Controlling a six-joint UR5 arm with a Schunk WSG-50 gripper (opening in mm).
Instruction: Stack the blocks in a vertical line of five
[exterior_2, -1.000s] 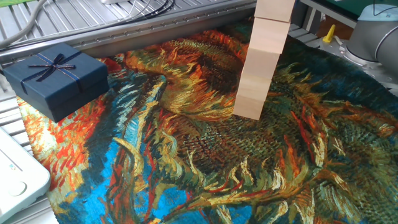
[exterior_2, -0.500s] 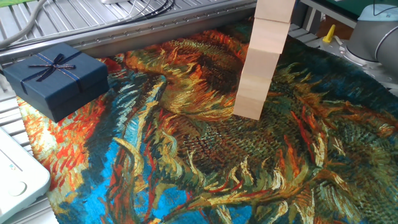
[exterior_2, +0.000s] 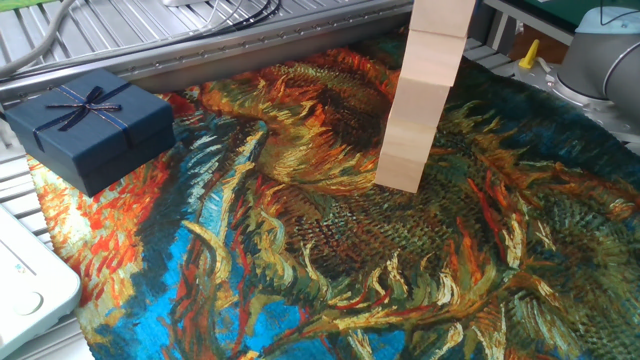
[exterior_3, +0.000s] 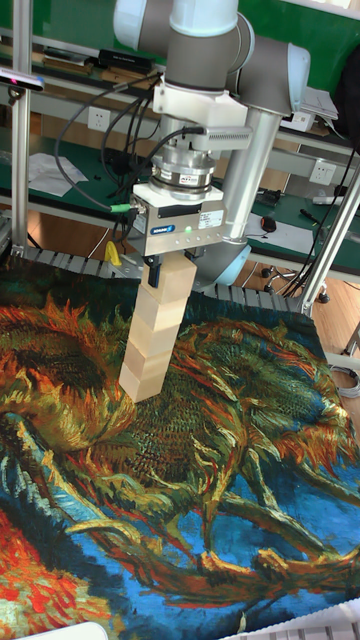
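The fixed view is looking down at a slant from close above the worktop (exterior_2: 330, 280), taking in the navy box (exterior_2: 88, 125) at the left edge and cutting the block stack (exterior_2: 425, 95) off at the frame's top. The tall fixed view is standing farther back and more level, facing the arm (exterior_3: 205, 40) head-on with shelving behind. Both are sharing the painted cloth (exterior_3: 200, 480) and the stack (exterior_3: 160, 325); only the tall view is showing the gripper (exterior_3: 172, 262).

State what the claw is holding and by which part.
The claw sits at the top block of the stack, fingers at its upper sides; whether it actually clamps the block cannot be told.
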